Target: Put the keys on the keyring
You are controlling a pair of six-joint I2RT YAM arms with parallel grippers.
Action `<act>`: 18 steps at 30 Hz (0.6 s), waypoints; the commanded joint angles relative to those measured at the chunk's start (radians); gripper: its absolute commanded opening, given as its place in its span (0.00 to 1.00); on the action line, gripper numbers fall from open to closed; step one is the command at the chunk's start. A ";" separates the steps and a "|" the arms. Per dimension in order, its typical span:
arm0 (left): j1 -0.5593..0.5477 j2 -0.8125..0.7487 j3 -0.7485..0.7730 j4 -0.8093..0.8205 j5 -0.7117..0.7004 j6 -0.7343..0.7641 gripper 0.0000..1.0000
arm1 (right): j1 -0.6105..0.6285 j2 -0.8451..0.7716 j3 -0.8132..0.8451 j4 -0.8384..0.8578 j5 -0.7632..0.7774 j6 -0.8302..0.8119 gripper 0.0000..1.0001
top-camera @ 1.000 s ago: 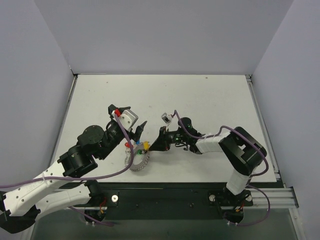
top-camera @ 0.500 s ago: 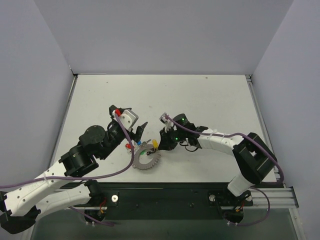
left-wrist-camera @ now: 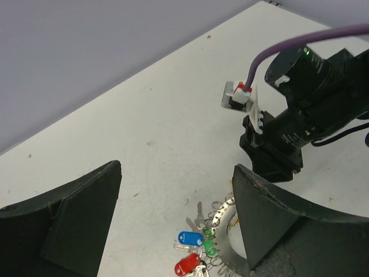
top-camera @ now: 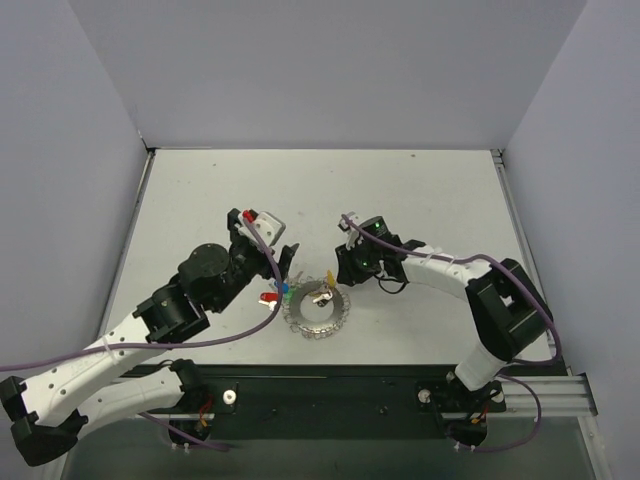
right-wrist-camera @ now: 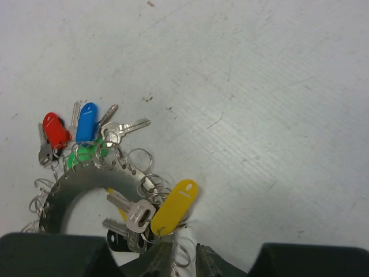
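The yellow key (right-wrist-camera: 174, 206) is seen just above the right gripper (right-wrist-camera: 185, 257), slanting up-right beside the keyring (right-wrist-camera: 75, 180). Whether its jaws grip cannot be told; the left gripper (left-wrist-camera: 177, 173) is spread wide.

Shows a white tabletop (top-camera: 420, 200), marked with fine scratches (right-wrist-camera: 216, 122) and dark specks (right-wrist-camera: 149, 98), bounded by pale grey walls (top-camera: 330, 70) and a black rail (top-camera: 340, 385) along the near edge.
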 commanded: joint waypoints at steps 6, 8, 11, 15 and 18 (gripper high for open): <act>0.111 0.077 -0.062 0.066 0.092 -0.130 0.88 | -0.013 -0.146 0.024 -0.002 0.147 -0.042 0.49; 0.134 0.089 -0.072 0.077 0.103 -0.179 0.88 | -0.015 -0.181 0.009 0.013 0.146 -0.054 0.58; 0.186 0.117 -0.092 0.096 0.146 -0.225 0.88 | -0.016 -0.272 -0.042 0.073 0.155 -0.052 0.75; 0.286 0.184 -0.111 0.131 0.290 -0.308 0.88 | -0.031 -0.402 -0.089 0.130 0.183 -0.032 0.90; 0.379 0.235 -0.132 0.184 0.411 -0.392 0.88 | -0.059 -0.471 -0.108 0.166 0.148 0.012 0.94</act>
